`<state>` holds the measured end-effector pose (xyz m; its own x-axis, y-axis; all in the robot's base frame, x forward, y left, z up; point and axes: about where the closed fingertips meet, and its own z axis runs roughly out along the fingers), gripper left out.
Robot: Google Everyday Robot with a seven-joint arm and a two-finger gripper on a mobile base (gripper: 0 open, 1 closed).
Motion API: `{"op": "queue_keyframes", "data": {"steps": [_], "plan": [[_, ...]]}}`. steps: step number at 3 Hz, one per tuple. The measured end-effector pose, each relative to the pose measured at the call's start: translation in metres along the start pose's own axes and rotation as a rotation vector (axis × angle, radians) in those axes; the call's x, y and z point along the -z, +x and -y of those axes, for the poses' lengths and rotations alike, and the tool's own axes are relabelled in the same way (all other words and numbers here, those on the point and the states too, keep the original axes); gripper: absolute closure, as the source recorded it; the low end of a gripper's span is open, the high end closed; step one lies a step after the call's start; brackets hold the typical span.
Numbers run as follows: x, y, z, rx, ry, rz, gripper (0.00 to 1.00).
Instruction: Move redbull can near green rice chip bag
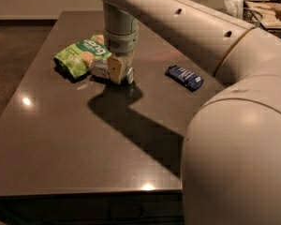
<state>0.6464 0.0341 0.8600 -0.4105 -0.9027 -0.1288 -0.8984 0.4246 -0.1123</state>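
- The jaws sat low over the desk (75, 153), at the right edge of the bag (79, 55), and were opening to release the can (129, 75).
- The can lay on its side at desk level, touching the bag or just beside it.
- A dark blue packet (184, 77) lay well apart to the right.
- By my judgement the can was already near enough; what was left was to finish letting go and lift clear without nudging it.
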Motion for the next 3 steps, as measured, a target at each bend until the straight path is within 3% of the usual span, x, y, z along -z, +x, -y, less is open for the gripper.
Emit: {"op": "queue_keyframes", "data": {"steps": [1, 2, 3], "plan": [[-0.007, -0.0004, -0.0054, -0.03, -0.009, -0.013, 0.35], [-0.0027, 0.0003, -0.0147, -0.055, -0.014, 0.026, 0.12], [-0.0046, -0.001, -0.0143, -0.053, -0.014, 0.027, 0.0]]}}
